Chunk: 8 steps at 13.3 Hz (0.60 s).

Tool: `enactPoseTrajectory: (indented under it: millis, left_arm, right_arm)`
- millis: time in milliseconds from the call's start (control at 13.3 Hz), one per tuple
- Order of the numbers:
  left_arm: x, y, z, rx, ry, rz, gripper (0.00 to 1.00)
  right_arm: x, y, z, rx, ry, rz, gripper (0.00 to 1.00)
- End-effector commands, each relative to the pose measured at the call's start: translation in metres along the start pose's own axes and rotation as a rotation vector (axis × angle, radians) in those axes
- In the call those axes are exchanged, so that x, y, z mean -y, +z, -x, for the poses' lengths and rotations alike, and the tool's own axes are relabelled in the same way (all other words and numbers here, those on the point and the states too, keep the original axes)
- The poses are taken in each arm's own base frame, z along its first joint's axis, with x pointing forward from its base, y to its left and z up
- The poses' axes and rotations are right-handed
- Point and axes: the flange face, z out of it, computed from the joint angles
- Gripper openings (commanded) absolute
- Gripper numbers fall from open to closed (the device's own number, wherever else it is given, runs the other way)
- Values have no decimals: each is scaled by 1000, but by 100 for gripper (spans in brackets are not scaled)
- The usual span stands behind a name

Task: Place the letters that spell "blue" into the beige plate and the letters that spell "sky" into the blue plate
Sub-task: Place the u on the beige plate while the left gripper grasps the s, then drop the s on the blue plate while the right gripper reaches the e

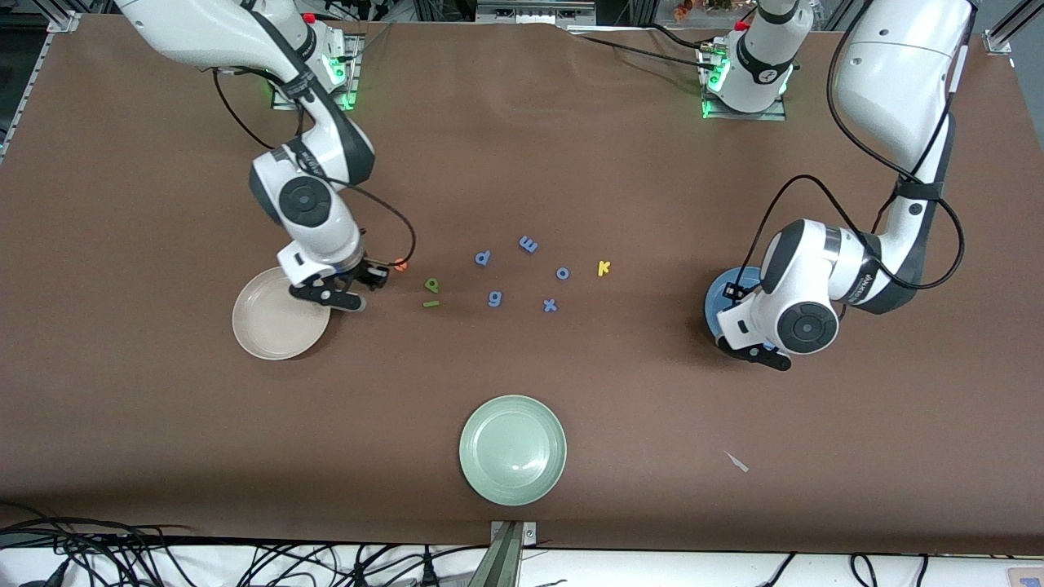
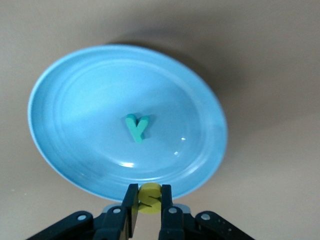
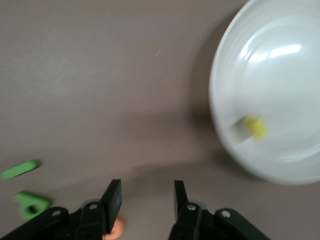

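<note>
From the front, your right gripper (image 1: 371,275) hung beside the beige plate (image 1: 273,326), the left gripper (image 1: 754,346) over the blue plate (image 1: 718,297). In the left wrist view, its jaws pinched the yellow s (image 2: 148,197) above the rim, y (image 2: 136,127) already inside, ready to drop. In the right wrist view, jaws stood apart, empty, orange e (image 3: 116,228) beside 1 finger, u (image 3: 255,126) plated.

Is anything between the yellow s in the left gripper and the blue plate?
Nothing visible. The left gripper is shut on the yellow s over the blue plate rim; only the teal y lies inside, mid-plate.
</note>
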Motion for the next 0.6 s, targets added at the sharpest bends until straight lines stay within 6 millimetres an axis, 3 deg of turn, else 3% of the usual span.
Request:
enactPoseTrajectory:
  millis: [0,151,226,302,452,528]
  left_arm:
    - [-13,15,14,-42,44,-30,9]
    - [-16,33,14,-60,52,-22,10]
    - [-20,37,14,-71,56,-23,12]
    - [-20,37,13,-76,55,-21,24]
    - [-20,34,13,-76,55,-20,100]
    - [-22,23,15,-86,56,-27,100]
  right_arm:
    - [11,10,20,30,81,-13,52]
    - [12,17,29,31,102,-31,53]
    - [12,23,35,29,106,-45,58]
    - [11,29,40,26,115,-66,65]
    - [13,36,44,32,121,-77,65]
    - [13,37,44,32,124,-78,65]
